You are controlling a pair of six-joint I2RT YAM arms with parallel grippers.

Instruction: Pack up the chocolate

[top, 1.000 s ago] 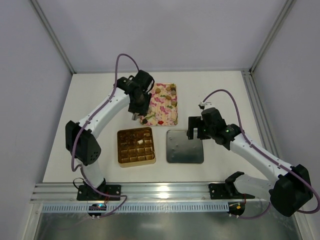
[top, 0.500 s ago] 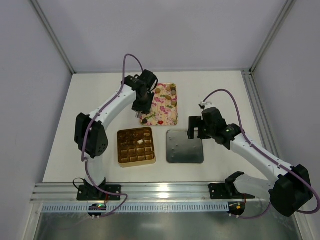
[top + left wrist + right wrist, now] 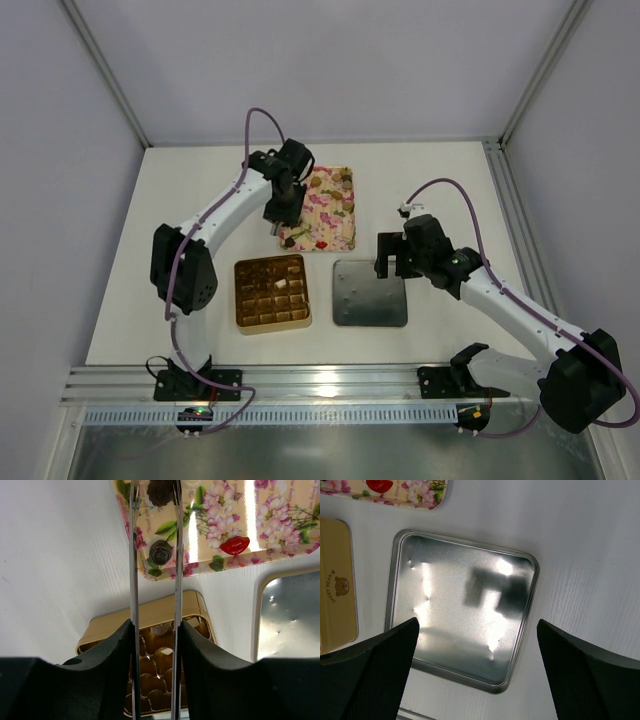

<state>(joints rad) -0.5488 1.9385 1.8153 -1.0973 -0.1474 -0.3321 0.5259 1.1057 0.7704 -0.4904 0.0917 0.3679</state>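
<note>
The left gripper [image 3: 282,228] holds its 2 thin blades narrowly apart, straddling a loose dark piece [image 3: 161,554] at the floral tray's [image 3: 210,520] corner, likely to fetch it; whether they pinch it I cannot tell. Mostly empty slots fill the gold box [image 3: 270,320] near the tray. The right gripper [image 3: 391,257] hangs wide open above the silver lid [image 3: 465,605], probably ready to cap the box.

The chocolate [image 3: 262,300] box [image 3: 272,327] lies left of the lid [image 3: 370,293], the tray [image 3: 330,205] behind both
</note>
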